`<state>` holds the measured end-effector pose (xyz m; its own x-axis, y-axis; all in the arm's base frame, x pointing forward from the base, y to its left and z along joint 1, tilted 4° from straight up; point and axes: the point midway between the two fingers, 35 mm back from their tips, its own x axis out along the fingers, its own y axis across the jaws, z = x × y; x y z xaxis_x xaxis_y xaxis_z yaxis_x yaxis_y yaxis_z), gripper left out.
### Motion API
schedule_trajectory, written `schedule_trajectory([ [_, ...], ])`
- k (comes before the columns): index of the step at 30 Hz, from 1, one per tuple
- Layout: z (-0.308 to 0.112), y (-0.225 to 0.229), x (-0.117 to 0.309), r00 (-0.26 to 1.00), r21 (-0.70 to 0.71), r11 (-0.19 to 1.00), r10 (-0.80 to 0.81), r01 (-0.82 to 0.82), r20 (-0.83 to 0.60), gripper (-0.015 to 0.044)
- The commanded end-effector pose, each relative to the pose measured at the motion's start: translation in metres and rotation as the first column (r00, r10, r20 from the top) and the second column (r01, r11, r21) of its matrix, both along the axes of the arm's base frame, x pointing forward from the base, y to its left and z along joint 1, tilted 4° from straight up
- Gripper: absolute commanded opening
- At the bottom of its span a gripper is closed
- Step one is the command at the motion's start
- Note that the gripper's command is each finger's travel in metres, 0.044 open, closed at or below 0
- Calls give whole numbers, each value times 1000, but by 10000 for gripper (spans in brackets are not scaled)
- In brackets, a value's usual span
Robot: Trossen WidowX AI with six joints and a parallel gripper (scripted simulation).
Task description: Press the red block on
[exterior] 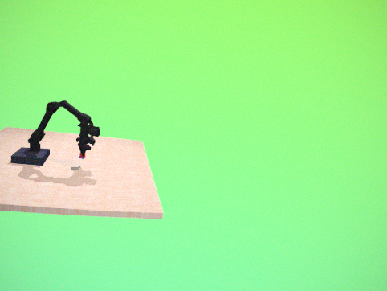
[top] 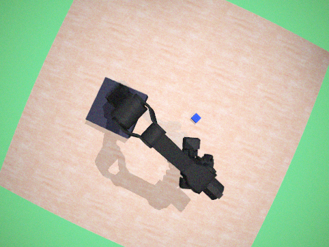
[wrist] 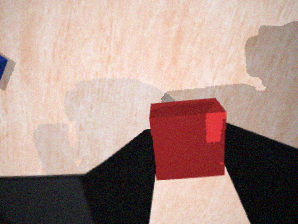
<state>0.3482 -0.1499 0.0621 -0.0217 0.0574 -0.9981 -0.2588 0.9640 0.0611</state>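
a pale, pinkish-tan wood-grain tabletop (top: 259, 78) (exterior: 124, 177) (wrist: 115, 40) with straight edges carries a small blue square block (top: 196, 118) (exterior: 82, 157) (wrist: 2, 65), which lies flat and well apart from a dark navy, square base slab (top: 97, 109) (exterior: 24, 159). the slab sits flat on the same wooden surface.

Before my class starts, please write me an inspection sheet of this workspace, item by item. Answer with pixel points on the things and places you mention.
Surface: pale wood-patterned tabletop (top: 256, 85) (exterior: 128, 193) (wrist: 110, 40), with shadows on it.
Job's things: red block (exterior: 82, 155) (wrist: 187, 150) held above the tabletop; blue block (top: 196, 118) (exterior: 82, 157) (wrist: 2, 65) on the tabletop, the two not joined.
Clutter: nothing seen.
Gripper: the gripper (exterior: 82, 153) (wrist: 186, 134) is shut on the red block.
Cables: nothing seen.
Surroundings: plain green.
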Motion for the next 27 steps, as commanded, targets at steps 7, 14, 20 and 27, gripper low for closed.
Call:
schedule_trajectory([
  [7, 36, -4, -3, 1000, -8, 1000, 4, -4, 6, 0],
  [14, 29, 21, 2, 996, -8, 996, -86, 86, 2, 0],
  [20, 21, 48, 6, 982, -9, 982, -190, 190, -3, 0],
  [27, 12, 82, 8, 948, -10, 948, -317, 317, -9, 0],
])
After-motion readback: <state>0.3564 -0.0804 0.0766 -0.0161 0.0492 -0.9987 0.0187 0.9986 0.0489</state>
